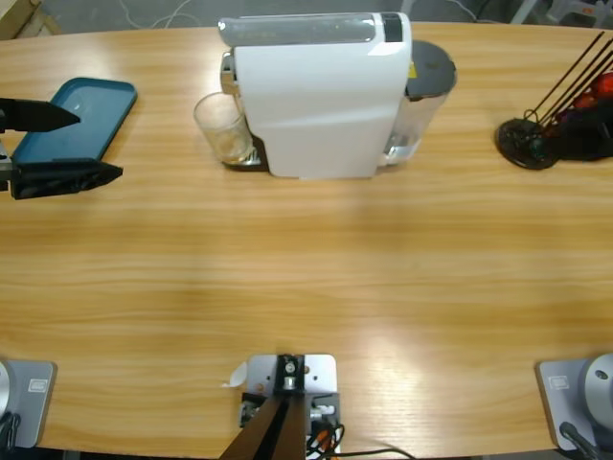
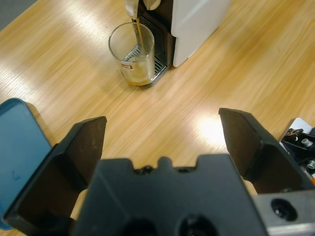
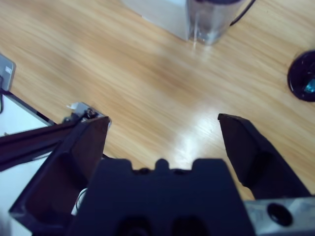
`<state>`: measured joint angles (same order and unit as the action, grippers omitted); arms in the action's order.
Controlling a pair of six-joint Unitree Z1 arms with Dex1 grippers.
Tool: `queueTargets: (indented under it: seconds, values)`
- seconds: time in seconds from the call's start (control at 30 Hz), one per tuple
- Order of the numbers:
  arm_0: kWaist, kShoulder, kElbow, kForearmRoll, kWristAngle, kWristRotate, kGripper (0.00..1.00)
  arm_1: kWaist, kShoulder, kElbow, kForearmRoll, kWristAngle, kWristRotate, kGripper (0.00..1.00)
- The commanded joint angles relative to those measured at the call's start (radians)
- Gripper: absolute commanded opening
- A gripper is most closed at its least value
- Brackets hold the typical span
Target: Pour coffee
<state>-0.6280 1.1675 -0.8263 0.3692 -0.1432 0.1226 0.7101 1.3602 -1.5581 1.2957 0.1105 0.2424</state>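
A robotics lab set up as a coffee corner: a long wooden surface (image 1: 306,287) carries a white capsule coffee machine (image 1: 321,96) near its far edge, a black wire capsule stand (image 1: 556,129) by the right edge and a teal tray (image 1: 77,120) at the left edge; grey floor shows past the far edge.

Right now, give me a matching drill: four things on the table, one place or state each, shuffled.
Things:
1. glass tumbler
2. blue tray
3. capsule holder
4. left claw

Places or states:
A. at the table's far right in the high view
B. open, holding nothing
C. under the white coffee machine's spout, coffee streaming in
D. flat on the table beside the left claw

Pairs: 1-C, 2-D, 3-A, 4-B
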Motion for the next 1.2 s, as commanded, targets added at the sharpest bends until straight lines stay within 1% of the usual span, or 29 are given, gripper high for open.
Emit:
queueTargets:
  seconds: [0.03,0.07,0.1,0.2,0.4,0.5,0.6,0.7,0.83,0.93,1.03,1.2]
  values:
    - [-0.042,0.02,0.013,-0.007,0.002,0.011,0.991,0.042,-0.227,0.342,-0.362,0.017,-0.205,1.0]
    - [-0.042,0.018,0.014,-0.007,0.002,0.011,0.991,0.042,-0.251,0.403,-0.436,0.03,-0.224,1.0]
    - [-0.042,0.018,0.016,-0.007,0.003,0.011,0.994,0.042,-0.259,0.454,-0.478,0.042,-0.228,1.0]
    - [-0.041,0.011,0.013,-0.007,0.003,0.006,0.996,0.038,-0.252,0.555,-0.55,0.084,-0.273,1.0]
    - [-0.041,-0.027,-0.017,-0.007,-0.017,0.009,0.991,0.013,-0.247,0.562,-0.627,0.095,-0.304,1.0]
    - [-0.042,-0.021,-0.011,-0.006,-0.027,0.006,0.995,-0.03,-0.243,0.571,-0.631,0.142,-0.326,1.0]
    - [-0.042,-0.028,-0.004,-0.005,-0.026,-0.012,0.996,-0.059,-0.254,0.61,-0.7,0.172,-0.327,1.0]
    - [-0.042,-0.025,-0.004,-0.004,-0.021,-0.012,0.996,-0.06,-0.242,0.612,-0.723,0.171,-0.33,1.0]
    - [-0.047,-0.039,-0.017,0.002,-0.036,-0.012,0.996,-0.06,-0.222,0.61,-0.734,0.151,-0.374,1.0]
    - [-0.05,-0.053,-0.021,0.032,-0.052,-0.009,0.991,-0.06,-0.227,0.629,-0.741,0.147,-0.387,1.0]
    - [-0.05,-0.062,-0.016,0.036,-0.053,-0.01,0.995,-0.06,-0.238,0.662,-0.762,0.149,-0.39,1.0]
    - [-0.05,-0.056,-0.025,0.02,-0.058,-0.009,0.996,-0.057,-0.219,0.659,-0.811,0.152,-0.383,1.0]
